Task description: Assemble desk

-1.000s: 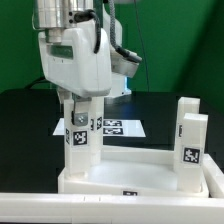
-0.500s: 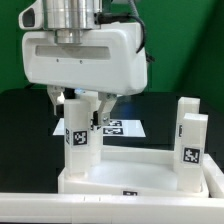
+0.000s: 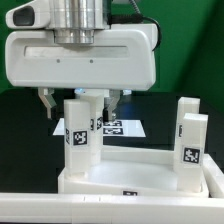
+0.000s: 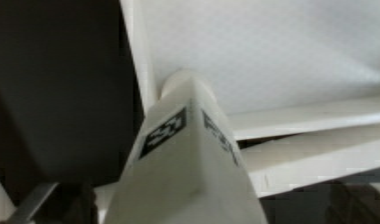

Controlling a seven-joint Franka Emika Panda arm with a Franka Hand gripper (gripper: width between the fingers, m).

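Upright legs (image 3: 79,132) flanking open tabletop (image 3: 135,165)

In the exterior view we lose the tabletop (image 3: 150,170) past the lower edge, and the arm's white body covers the scene behind it. The marker board (image 3: 122,127) shows only partly behind the near leg (image 3: 77,135). The wrist view is blurred; its tag (image 4: 166,133) is unreadable.

gripper (image 3: 80,100) open, straddling leg (image 3: 77,135) (upright)

Gripper (image 3: 78,98) wider, turned since earlier.
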